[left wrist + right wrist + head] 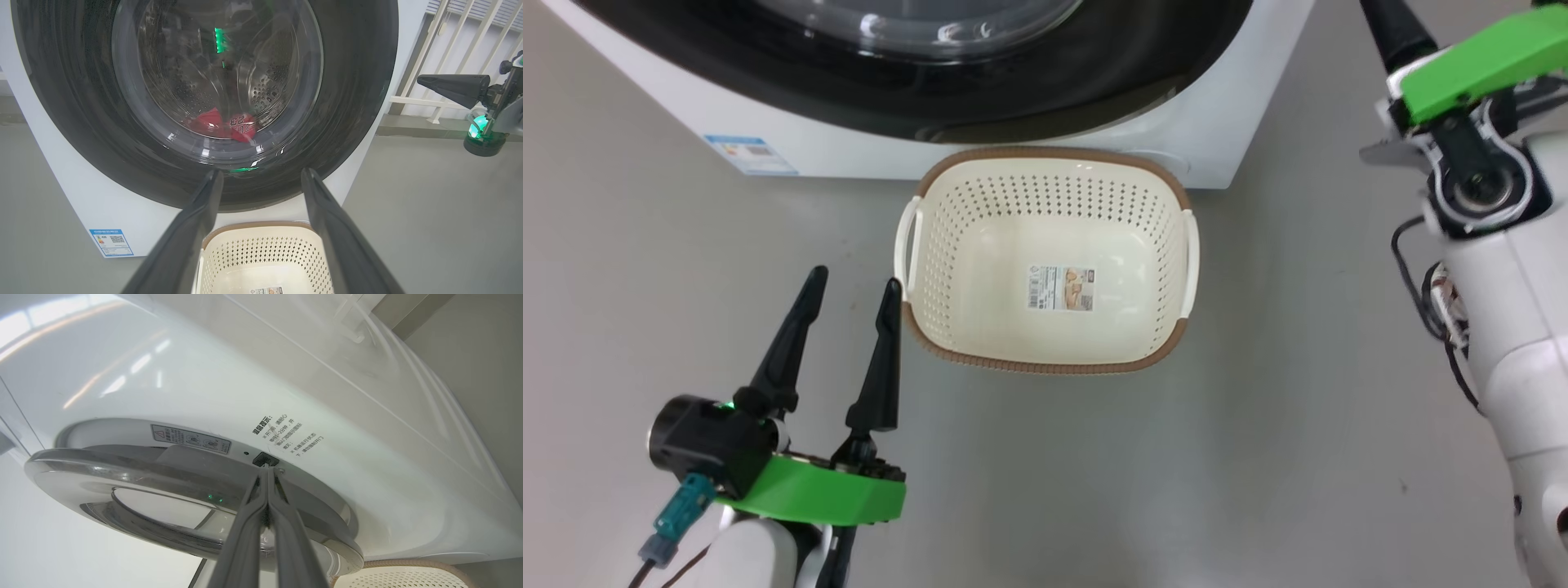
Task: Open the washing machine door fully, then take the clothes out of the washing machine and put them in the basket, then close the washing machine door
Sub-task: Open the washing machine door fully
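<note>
The washing machine (1225, 98) stands at the top of the head view, and the washing machine door (351, 102), black-rimmed with a glass bowl, stands slightly ajar. Behind the glass, the red clothes (224, 124) with a white 23 rest low in the drum. The cream basket (1045, 359) sits on the floor in front, holding nothing but its paper label. My left gripper (854, 282) hovers open just left of the basket, pointing at the door. My right gripper (266, 469) is shut on nothing, with its tips at the door's edge beside the black latch slot (265, 459).
Grey floor (1298, 425) spreads around the basket and the machine. A blue label (750, 155) marks the machine's lower left corner. White railings (441, 41) stand to the machine's right. My pale right forearm (1519, 327) fills the right side of the head view.
</note>
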### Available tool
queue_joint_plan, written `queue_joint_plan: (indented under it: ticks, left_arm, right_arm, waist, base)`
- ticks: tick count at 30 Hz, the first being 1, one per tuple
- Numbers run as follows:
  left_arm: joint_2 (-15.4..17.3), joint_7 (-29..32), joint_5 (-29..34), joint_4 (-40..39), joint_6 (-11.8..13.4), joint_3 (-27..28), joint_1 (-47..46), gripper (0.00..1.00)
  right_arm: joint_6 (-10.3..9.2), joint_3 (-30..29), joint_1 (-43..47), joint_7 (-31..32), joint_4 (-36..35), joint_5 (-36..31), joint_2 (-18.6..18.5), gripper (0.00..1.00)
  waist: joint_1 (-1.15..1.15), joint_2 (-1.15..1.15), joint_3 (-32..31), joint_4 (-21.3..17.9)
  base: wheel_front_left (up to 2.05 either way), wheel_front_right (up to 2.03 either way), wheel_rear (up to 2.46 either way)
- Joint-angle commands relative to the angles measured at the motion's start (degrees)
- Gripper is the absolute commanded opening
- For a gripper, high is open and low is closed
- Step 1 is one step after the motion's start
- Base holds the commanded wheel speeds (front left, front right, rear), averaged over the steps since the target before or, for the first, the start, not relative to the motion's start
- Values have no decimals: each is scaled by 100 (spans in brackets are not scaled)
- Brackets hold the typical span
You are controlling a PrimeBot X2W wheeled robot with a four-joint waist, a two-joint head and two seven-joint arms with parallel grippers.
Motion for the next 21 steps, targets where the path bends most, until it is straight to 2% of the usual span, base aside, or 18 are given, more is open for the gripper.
queue_joint_plan:
  ticks: [1,8,21]
  left_arm:
    - [88,-45,-11,-184,-32,142,-113,100]
    - [88,-45,-19,-235,-32,61,-175,100]
    - [88,-45,-282,-137,-33,-75,-263,100]
  right_arm:
    - [3,10,-159,80,-128,125,57,0]
    - [3,9,-587,742,-88,657,-52,0]
    - [3,-76,-1085,1416,61,1192,-147,0]
  waist:
    - [0,0,150,136]
    - [0,0,356,265]
    - [0,0,604,479]
  base:
    - [0,0,0]
    - [0,0,0]
    - [0,0,0]
